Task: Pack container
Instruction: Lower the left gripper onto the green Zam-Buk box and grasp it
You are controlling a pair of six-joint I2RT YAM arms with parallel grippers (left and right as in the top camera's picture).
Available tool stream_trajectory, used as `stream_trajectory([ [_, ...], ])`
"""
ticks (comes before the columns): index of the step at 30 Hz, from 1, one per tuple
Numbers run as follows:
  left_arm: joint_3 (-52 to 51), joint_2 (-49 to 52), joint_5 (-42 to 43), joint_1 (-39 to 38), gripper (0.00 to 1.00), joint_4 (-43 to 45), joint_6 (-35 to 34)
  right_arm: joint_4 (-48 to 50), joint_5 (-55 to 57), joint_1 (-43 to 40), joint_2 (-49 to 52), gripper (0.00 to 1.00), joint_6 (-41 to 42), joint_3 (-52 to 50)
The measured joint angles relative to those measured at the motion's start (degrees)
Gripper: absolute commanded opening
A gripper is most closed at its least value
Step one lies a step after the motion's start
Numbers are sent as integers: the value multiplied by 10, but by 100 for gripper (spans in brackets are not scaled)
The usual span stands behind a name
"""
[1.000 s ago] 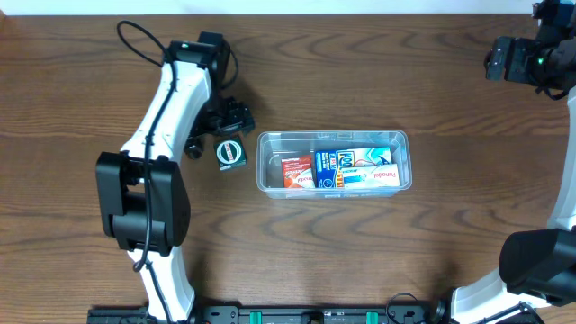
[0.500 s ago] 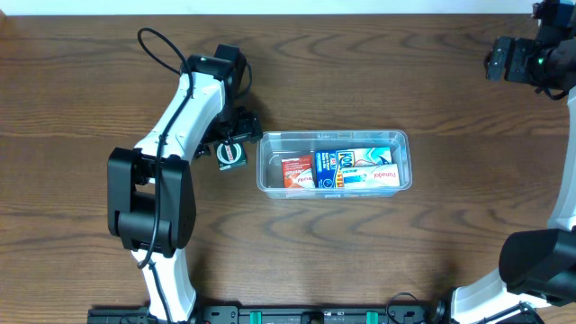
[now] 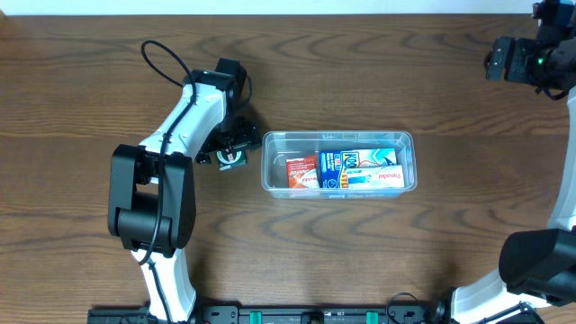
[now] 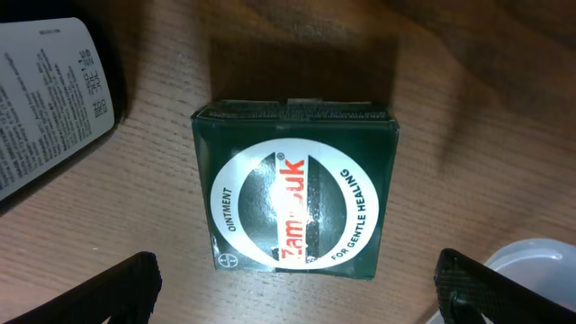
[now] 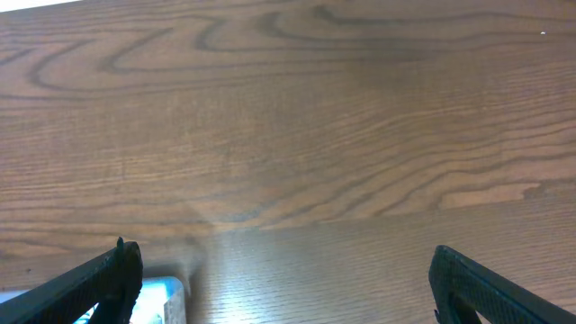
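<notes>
The container [image 3: 270, 139], a clear plastic tub, lies mid-table and holds a red box [image 3: 298, 171], a blue box [image 3: 337, 168] and a white-and-blue box [image 3: 380, 171]. A small dark green ointment box with a white round label [image 3: 234, 160] lies flat on the table just left of the tub. My left gripper [image 3: 236, 142] hangs over it, open. In the left wrist view the green box [image 4: 295, 202] sits just ahead of the open, empty gripper [image 4: 297, 297], with the tub's rim [image 4: 540, 261] at lower right. My right gripper [image 3: 511, 59] is open and empty at the far right.
In the left wrist view a dark object with a white printed label [image 4: 49, 99] is at upper left. The right wrist view shows bare wood between the open gripper [image 5: 297, 292] and a corner of the tub [image 5: 166, 301] at lower left.
My left gripper has swung right and down over the green box, close to the tub. The tub has shifted slightly right. The right arm has not moved.
</notes>
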Motion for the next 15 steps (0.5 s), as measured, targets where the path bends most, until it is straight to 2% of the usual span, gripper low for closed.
stream_trajectory([
  [15, 0, 5, 0, 0, 98, 15, -2, 0, 0, 0, 0, 99, 0, 0],
])
